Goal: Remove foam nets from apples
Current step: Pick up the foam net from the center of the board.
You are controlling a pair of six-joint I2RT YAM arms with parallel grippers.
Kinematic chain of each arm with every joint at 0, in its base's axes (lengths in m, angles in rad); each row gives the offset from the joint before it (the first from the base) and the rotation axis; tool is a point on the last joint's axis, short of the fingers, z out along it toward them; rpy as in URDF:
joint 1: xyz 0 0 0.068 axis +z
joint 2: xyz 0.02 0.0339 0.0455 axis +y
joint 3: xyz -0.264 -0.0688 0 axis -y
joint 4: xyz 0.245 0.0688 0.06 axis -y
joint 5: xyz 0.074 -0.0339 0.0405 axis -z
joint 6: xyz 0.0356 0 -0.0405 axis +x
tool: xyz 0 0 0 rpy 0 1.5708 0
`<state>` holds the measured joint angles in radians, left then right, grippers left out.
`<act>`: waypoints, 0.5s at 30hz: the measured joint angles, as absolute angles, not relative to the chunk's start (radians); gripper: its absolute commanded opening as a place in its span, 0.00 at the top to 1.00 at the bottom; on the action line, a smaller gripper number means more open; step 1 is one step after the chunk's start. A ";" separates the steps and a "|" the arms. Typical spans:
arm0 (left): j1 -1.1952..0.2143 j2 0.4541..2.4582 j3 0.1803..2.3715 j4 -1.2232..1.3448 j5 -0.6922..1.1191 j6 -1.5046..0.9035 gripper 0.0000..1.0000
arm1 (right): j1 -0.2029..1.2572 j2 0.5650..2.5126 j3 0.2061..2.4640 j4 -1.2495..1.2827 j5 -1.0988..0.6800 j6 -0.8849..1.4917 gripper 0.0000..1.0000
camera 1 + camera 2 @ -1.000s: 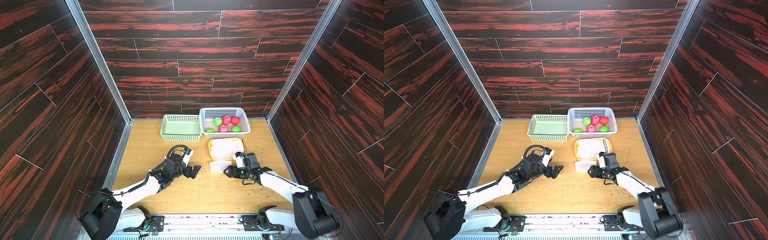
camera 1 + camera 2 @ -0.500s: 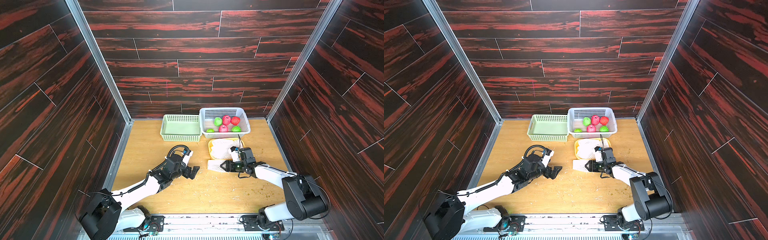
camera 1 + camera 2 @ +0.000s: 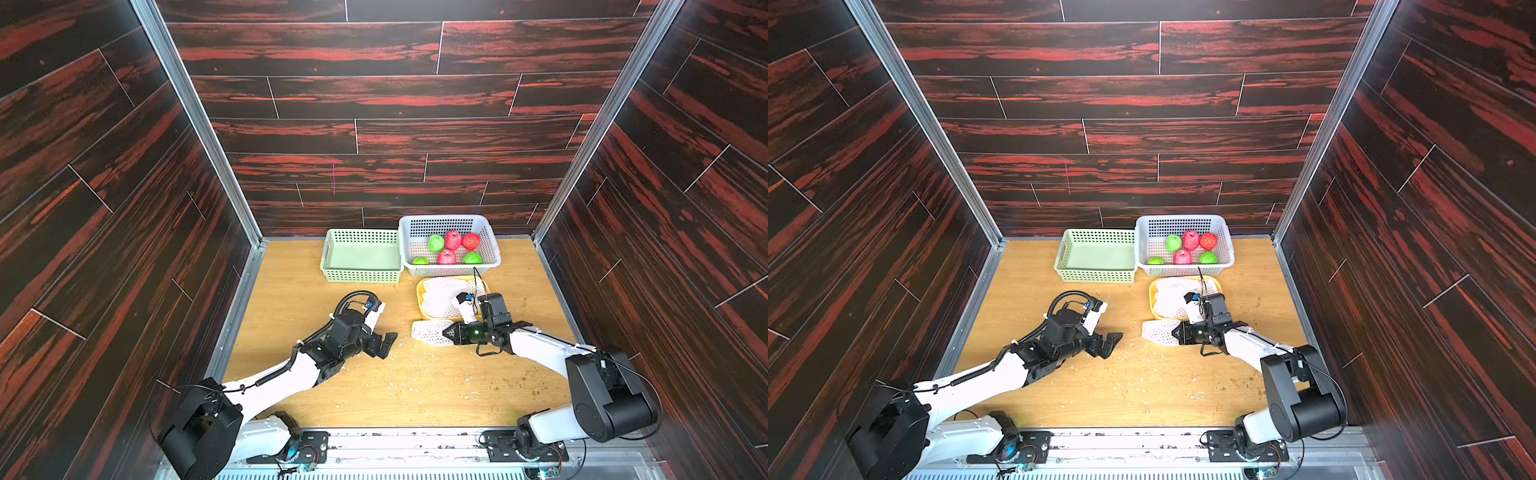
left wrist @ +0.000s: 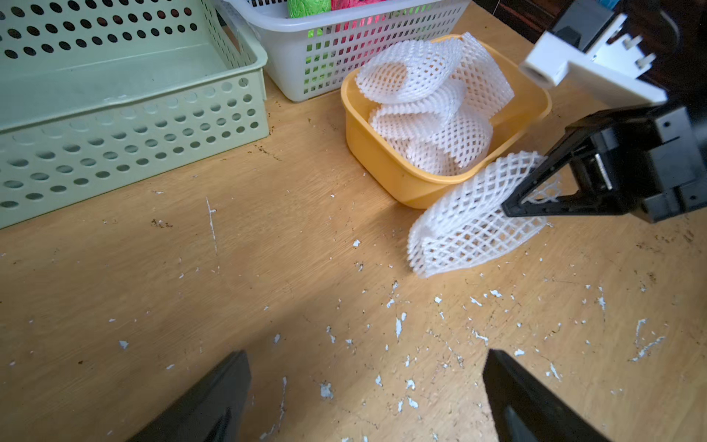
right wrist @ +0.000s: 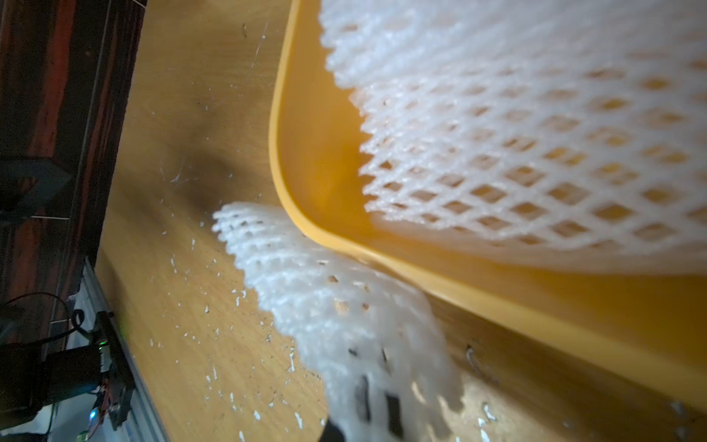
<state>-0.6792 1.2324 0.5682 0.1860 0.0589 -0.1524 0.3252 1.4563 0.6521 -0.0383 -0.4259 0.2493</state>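
The right gripper (image 3: 447, 333) is closed to a pinch on one end of a loose foam net (image 3: 428, 331), its two black fingers meeting on the white mesh, as the left wrist view shows (image 4: 507, 208). From the gripper's tips the net stretches toward 9 o'clock in both top views (image 3: 1158, 331), a flattened sleeve low on the table (image 3: 374, 395). Whether its free end rests on the wood or hangs just above it, I cannot tell.

At 12 o'clock of that net, just beside it, stands the yellow tub (image 3: 418, 298), heaped with more foam nets (image 3: 440, 296). In the right wrist view the held net (image 5: 325, 298) passes under the tub's rim (image 5: 290, 153).

The left gripper (image 3: 385, 345) is spread wide with nothing between its fingers (image 4: 214, 398). It hovers over bare wood at 9 o'clock of the loose net, clearly apart from it.

At 12 o'clock of the tub, the white basket (image 3: 444, 219) holds the apples (image 3: 453, 240), three red and three green. The green basket (image 3: 361, 276) stands just beside it at 9 o'clock. White flecks (image 4: 399, 325) litter the table between the grippers.
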 measured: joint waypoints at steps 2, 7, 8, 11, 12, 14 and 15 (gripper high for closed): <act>-0.679 1.232 0.568 0.186 0.054 -0.152 0.00 | 0.325 1.443 0.672 -0.060 -0.432 0.246 1.00; -0.679 1.227 0.568 0.187 0.039 -0.154 0.00 | 0.336 1.372 0.751 -0.146 -0.450 0.229 1.00; -0.679 1.222 0.568 0.187 0.036 -0.154 0.00 | 0.336 1.356 0.772 -0.165 -0.452 0.229 1.00; -0.679 1.200 0.568 0.189 0.023 -0.153 0.00 | 0.333 1.336 0.880 -0.210 -0.460 0.231 1.00; -0.679 1.191 0.568 0.191 0.020 -0.152 0.00 | 0.326 1.338 0.920 -0.213 -0.467 0.233 1.00; -0.679 1.176 0.568 0.195 0.014 -0.150 0.00 | 0.303 1.340 0.978 -0.218 -0.490 0.242 1.00; -0.679 1.169 0.568 0.196 0.010 -0.150 0.00 | 0.287 1.351 1.009 -0.226 -0.501 0.247 1.00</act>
<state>-0.6792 1.1687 0.5682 0.1963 0.0097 -0.1497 0.2867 1.3514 1.0088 -0.2256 -0.5014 0.2470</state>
